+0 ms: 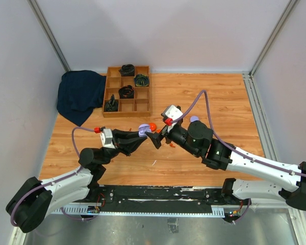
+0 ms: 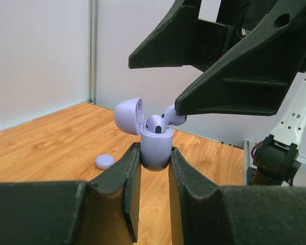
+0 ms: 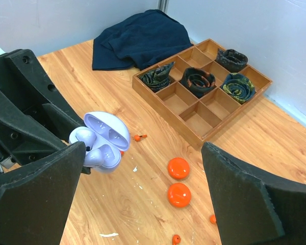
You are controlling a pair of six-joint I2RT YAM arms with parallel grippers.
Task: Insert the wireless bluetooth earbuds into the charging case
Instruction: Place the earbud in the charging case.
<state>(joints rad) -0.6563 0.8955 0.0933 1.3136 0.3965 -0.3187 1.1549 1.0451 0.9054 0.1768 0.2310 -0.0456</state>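
Left gripper point(image 2: 153, 151) clamps one lilac case point(image 2: 156, 145) holding two earbuds point(image 2: 154, 124); right gripper point(image 3: 144, 148) gapes wide, empty; two orange discs point(image 3: 179, 168) lie nearby.

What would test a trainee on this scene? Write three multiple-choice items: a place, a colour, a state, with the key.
1. The lilac charging case sits: A on a shelf; B between the fingers of the left gripper; C in a bowl.
2. The two discs lying together on the table are: A orange; B green; C white.
3. The case's lid is: A shut; B taped; C open.
Key: 1 B, the fingers pinch its body; 2 A, both look orange; 3 C, it tips back, baring a seated earbud.
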